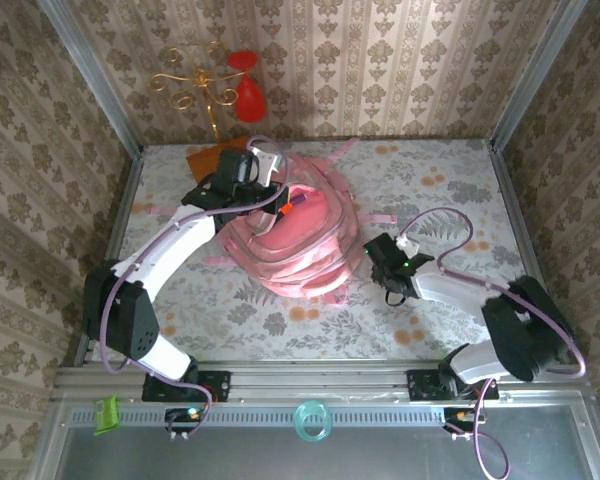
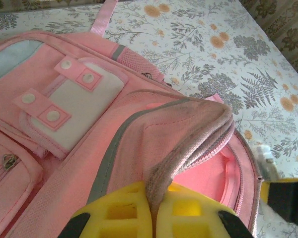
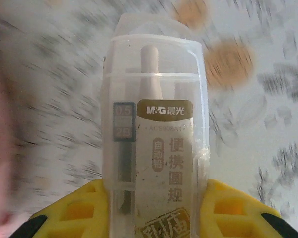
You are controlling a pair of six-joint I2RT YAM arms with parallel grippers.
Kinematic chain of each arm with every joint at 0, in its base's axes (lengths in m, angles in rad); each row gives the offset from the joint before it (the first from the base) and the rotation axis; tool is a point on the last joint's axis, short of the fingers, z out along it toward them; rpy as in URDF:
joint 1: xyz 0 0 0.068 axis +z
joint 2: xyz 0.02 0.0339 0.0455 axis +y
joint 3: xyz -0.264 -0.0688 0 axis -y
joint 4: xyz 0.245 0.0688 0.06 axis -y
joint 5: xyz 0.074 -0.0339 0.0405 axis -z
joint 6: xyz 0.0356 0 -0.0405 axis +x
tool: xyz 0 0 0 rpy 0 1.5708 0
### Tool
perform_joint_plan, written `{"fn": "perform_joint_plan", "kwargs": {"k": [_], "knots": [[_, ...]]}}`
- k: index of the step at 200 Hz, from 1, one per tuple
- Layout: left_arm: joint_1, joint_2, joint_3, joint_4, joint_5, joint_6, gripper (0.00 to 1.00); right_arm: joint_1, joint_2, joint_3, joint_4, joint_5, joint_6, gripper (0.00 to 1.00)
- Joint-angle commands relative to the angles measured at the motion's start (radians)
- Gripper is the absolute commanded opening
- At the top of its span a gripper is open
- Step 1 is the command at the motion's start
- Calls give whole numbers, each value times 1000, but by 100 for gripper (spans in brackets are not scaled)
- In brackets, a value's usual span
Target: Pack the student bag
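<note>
The right end effector (image 3: pixel 154 218) pinches a clear, rounded plastic case (image 3: pixel 156 99) printed "M&G", "0.5" and "2B", above the floral-patterned desk (image 1: pixel 450 180). Farther off, the left end effector (image 2: pixel 154 215) is pressed together on the grey-trimmed zipper edge of the soft pink student bag (image 2: pixel 64 99), which lies mid-desk.

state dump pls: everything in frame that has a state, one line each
bag, lying on the table, main compartment unzipped and open
bag rim, pinched and held up by the left jaws
left jaws, shut on the bag rim
case, clear plastic, lid on, contents inside, gripped at its lower end
right jaws, shut on the case
</note>
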Motion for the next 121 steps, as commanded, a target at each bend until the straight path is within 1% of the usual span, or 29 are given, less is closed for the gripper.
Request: {"fn": "perform_joint_plan", "kwargs": {"k": [1, 12, 24, 37, 52, 72, 78, 95, 121], "knots": [[3, -49, 5, 95, 10, -14, 0, 32, -161, 29, 129, -40, -125, 21], [3, -51, 5, 95, 11, -18, 0, 84, -211, 53, 142, -35, -106, 21], [2, -53, 1, 99, 10, -22, 0, 141, -220, 100, 161, -43, -93, 21], [3, -53, -3, 107, 9, -23, 0, 195, -188, 154, 206, -70, -87, 22], [2, -53, -1, 107, 13, -26, 0, 229, -114, 232, 246, -111, -63, 22], [0, -56, 0, 114, 18, -34, 0, 246, 1, 337, 289, -150, -2, 24], [0, -55, 2, 117, 19, -36, 0, 246, 58, 363, 308, -159, 17, 24], [-3, -60, 3, 119, 19, -39, 0, 243, 151, 449, 299, -161, 83, 24], [-4, -67, 3, 130, 10, -45, 0, 243, 247, 518, 281, -106, 183, 29]]}}
